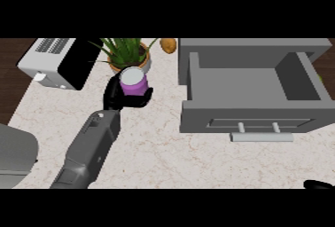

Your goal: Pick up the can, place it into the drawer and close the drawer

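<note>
The black fingers of the left hand were curled round the purple can, which stood on the table just before a potted plant; its long axis ran upright, silver top skyward; I judged it best lifted straight, kept vertical, then carried rightward over the open drawer; the right hand barely showed, so I couldn't tell its state.

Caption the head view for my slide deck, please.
Left hand grips the purple can beside the potted plant; drawer stands open.
</note>
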